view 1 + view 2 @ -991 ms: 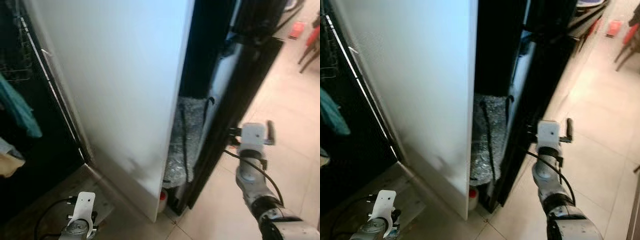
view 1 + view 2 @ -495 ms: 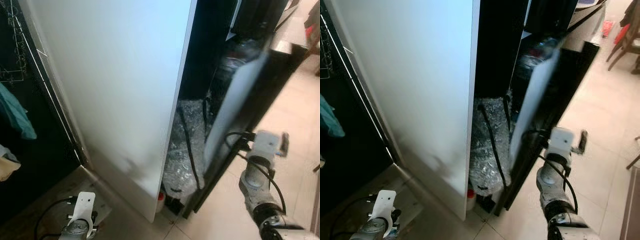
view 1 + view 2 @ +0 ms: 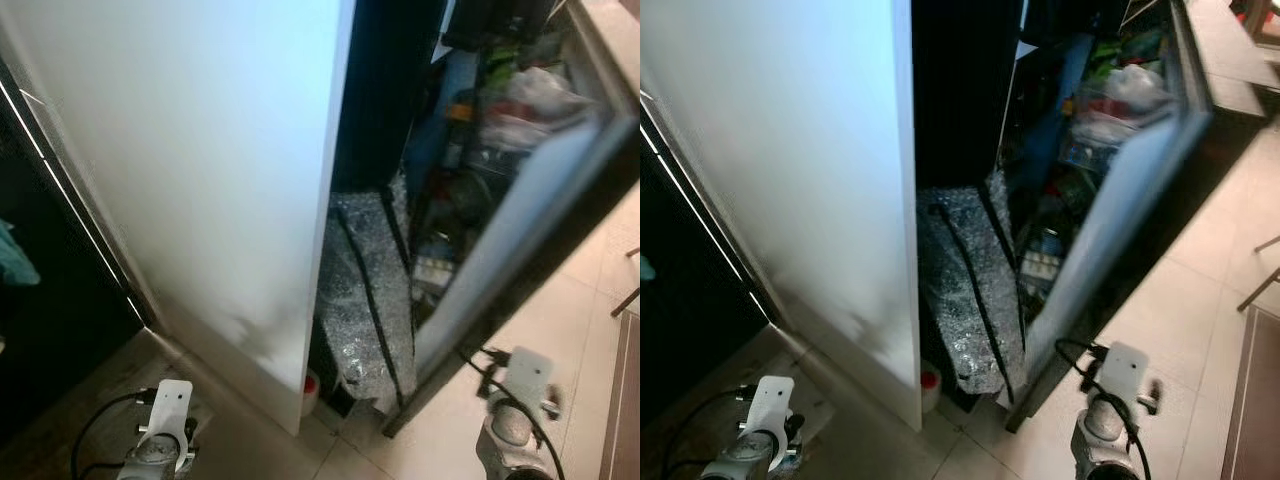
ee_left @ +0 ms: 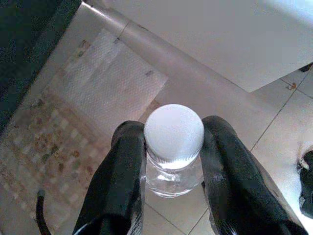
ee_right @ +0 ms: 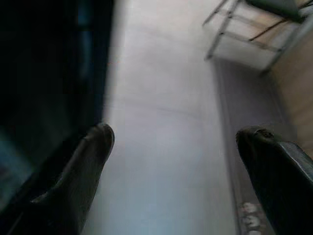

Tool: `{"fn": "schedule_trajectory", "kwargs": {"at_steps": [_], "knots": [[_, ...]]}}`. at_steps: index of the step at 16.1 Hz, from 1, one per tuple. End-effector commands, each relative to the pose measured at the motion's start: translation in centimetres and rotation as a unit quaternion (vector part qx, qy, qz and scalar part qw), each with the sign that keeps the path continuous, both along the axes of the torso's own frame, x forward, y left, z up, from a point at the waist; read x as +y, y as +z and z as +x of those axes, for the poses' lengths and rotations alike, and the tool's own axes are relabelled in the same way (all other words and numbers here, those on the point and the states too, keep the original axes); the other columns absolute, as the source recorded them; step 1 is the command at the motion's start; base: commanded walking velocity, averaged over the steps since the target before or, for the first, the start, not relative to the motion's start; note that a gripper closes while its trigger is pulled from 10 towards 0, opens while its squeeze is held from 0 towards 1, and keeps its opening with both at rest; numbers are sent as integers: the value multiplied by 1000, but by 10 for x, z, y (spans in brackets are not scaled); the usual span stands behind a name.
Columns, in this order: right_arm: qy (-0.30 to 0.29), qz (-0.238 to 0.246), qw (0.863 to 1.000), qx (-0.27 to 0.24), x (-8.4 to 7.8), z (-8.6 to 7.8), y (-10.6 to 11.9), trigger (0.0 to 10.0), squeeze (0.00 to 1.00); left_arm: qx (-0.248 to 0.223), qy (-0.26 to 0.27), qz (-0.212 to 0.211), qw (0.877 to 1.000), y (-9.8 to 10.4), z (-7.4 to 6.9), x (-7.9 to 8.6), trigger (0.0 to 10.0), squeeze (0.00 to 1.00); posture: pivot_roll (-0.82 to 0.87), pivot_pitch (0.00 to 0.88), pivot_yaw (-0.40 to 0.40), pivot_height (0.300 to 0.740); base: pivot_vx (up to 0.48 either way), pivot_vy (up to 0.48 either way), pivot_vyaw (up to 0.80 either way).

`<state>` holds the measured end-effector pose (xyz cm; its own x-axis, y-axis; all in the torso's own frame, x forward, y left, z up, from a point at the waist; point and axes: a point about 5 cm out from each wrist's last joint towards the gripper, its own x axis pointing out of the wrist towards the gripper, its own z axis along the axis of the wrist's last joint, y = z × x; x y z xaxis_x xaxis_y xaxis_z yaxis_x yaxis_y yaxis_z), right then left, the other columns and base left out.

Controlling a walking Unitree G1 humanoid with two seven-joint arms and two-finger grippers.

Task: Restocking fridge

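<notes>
The fridge's dark door stands swung open to the right, and its inner shelves are packed with bags and containers. In the left wrist view my left gripper is shut on a clear bottle with a white cap, held over the floor tiles. That arm's wrist sits low at the front left. My right gripper is open with nothing between its fingers, above pale floor beside the dark door. The right wrist is low, just below the door's bottom edge.
A tall white side panel fills the left. A silvery bubble-wrap bundle with black cords leans in the gap, with a small red-capped container at its foot. A dark cabinet lies far left. Chair legs stand on the floor beyond.
The fridge door has swung much wider open to the right, baring its shelves. My right arm has drawn back and down from the door's edge. The camera has shifted too.
</notes>
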<state>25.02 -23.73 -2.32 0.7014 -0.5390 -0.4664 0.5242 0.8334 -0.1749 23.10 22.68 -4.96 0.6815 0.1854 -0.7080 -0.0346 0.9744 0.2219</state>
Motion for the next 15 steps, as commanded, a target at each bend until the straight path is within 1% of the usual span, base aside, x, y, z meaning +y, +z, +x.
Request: {"fn": "schedule_trajectory", "kwargs": {"at_steps": [1,2,3,4,5,6,7,8,12,13,15], "knots": [[28,33,999,29,8,-7,-11,10000,0,9,-1,1,1000,-2,-3,0,10000,0,32,10,-59,740,0,0,0],[78,56,994,50,20,-10,-18,10000,0,10,-1,1,1000,-2,-3,0,10000,0,32,10,-59,740,0,0,0],[104,63,990,65,26,-13,-22,10000,0,10,-2,0,1000,-2,-3,0,10000,0,31,7,-61,740,0,0,0],[134,68,985,91,32,-18,-28,10000,0,10,-3,-1,1000,-2,-3,0,10000,0,32,3,-60,740,0,0,0],[150,65,980,111,35,-22,-32,10000,0,10,-4,-1,1000,-3,-3,-1,10000,0,34,2,-59,740,0,0,0],[162,85,975,123,40,-27,-36,10000,0,10,-4,-2,1000,-3,-3,-1,10000,0,32,0,-58,740,0,0,0],[185,98,967,144,45,-33,-42,10000,0,11,-6,-2,1000,-3,-3,-1,10000,0,33,0,-57,740,0,0,0],[226,95,953,180,52,-43,-49,10000,0,11,-8,-1,1000,-3,-4,0,10000,0,36,0,-56,740,0,0,0],[249,107,940,206,56,-59,-58,10000,0,13,-11,1,1000,-3,-4,0,10000,0,37,0,-54,740,0,0,0],[251,108,939,206,56,-60,-58,10000,0,13,-11,1,1000,-3,-4,0,10000,0,38,0,-54,740,0,0,0],[267,118,932,212,59,-61,-60,10000,0,13,-11,1,1000,-3,-4,0,10000,0,36,0,-55,740,0,0,0]]}}
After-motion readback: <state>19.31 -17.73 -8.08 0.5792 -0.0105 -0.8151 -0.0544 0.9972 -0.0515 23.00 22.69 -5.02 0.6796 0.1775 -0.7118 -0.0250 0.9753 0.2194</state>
